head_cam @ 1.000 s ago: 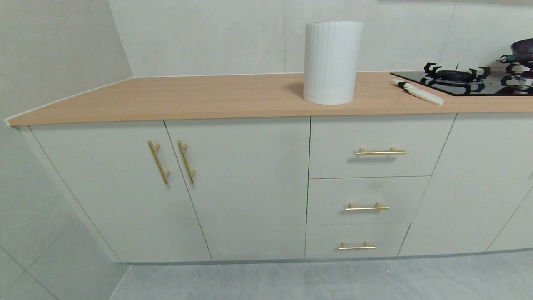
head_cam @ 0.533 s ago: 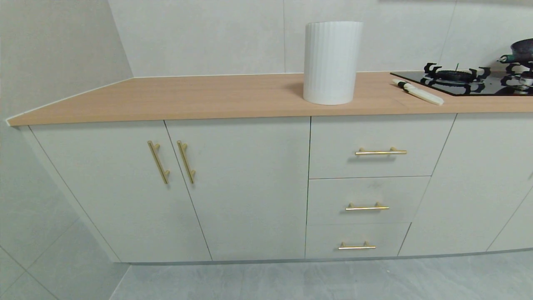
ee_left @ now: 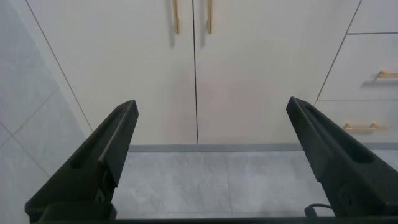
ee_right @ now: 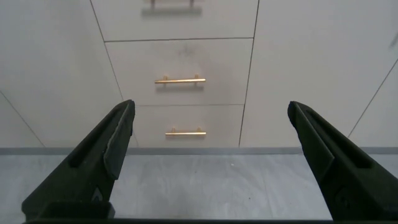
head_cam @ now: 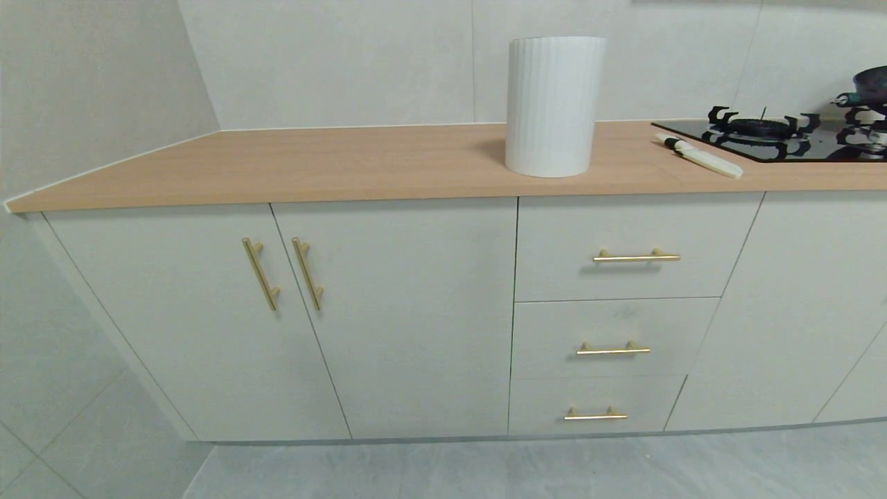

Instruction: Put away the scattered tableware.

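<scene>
The canister [head_cam: 551, 104] is ribbed white, the countertop [head_cam: 312, 163] tan wood-grain, the handles [head_cam: 636, 258] gold.

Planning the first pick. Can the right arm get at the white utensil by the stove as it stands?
Probably not yet. The right gripper, jaws open, hangs low facing the lower drawers, while the utensil lies up on the counter. Nothing covers it, so raising the arm should do.

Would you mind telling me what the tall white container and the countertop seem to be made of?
White container: probably matte ceramic or plastic, given its ribbed, dull, even surface. Countertop: wood or wood-look laminate, matte, showing fine grain lines.
</scene>
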Tool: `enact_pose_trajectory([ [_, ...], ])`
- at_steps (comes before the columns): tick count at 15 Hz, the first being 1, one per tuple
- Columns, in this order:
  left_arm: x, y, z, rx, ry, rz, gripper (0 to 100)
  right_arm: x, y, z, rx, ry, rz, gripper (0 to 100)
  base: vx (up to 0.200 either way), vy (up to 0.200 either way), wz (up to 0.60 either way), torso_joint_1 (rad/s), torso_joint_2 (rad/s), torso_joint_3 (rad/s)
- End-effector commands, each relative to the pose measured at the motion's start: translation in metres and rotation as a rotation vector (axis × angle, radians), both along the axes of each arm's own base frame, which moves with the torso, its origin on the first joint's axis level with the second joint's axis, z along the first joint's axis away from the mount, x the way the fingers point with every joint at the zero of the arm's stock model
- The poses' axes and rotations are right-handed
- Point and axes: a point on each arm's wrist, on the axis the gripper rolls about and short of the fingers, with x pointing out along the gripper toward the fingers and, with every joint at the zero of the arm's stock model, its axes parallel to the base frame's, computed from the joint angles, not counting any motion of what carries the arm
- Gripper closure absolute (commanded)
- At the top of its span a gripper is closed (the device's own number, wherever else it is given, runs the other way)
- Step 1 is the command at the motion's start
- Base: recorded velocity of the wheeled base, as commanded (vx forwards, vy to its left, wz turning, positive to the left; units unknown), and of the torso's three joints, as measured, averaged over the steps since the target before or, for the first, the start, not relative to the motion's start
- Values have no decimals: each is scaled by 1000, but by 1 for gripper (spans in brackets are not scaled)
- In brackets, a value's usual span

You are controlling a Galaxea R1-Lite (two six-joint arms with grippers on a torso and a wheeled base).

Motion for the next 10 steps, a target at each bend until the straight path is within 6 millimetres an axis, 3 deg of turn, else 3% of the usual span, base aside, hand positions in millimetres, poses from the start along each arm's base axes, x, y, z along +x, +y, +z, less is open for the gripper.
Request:
enact_pose_trajectory([
  [1, 0, 0, 0, -1, 0, 0, 0, 0, 0, 0, 0, 4, 1, 0, 200, 0, 0, 7, 2, 7],
  [10, 0, 0, 0, -1, 0, 0, 0, 0, 0, 0, 0, 3, 1, 0, 200, 0, 0, 3, 2, 4],
])
